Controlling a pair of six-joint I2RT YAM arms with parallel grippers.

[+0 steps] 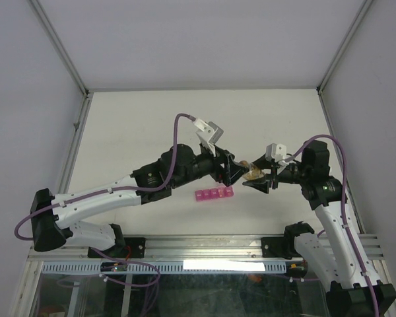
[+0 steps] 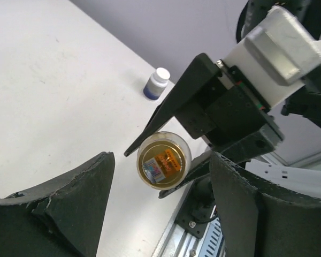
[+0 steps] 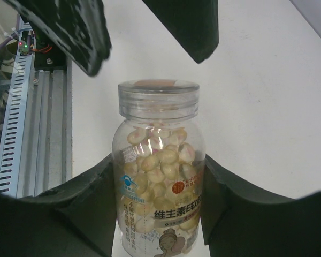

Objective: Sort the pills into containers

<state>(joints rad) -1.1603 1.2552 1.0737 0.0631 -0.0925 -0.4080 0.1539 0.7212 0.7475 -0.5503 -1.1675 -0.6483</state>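
The magenta strip of containers (image 1: 214,194) lies on the white table just in front of both grippers, lids shut as far as I can tell. My right gripper (image 1: 261,179) (image 3: 158,182) is shut on a clear pill bottle (image 3: 158,176) full of pale yellow pills and holds it off the table. The bottle's lid (image 3: 158,99) is on and points at my left gripper (image 1: 228,173) (image 2: 160,209). The left gripper is open, its fingers (image 3: 69,32) spread just beyond the lid and not touching it. The left wrist view shows the bottle (image 2: 163,160) end-on.
A small dark blue bottle with a white cap (image 2: 157,83) stands on the table beyond the grippers. The aluminium rail (image 2: 195,235) (image 3: 29,107) runs along the table's near edge. Enclosure walls (image 1: 72,142) bound the table at left, right and back.
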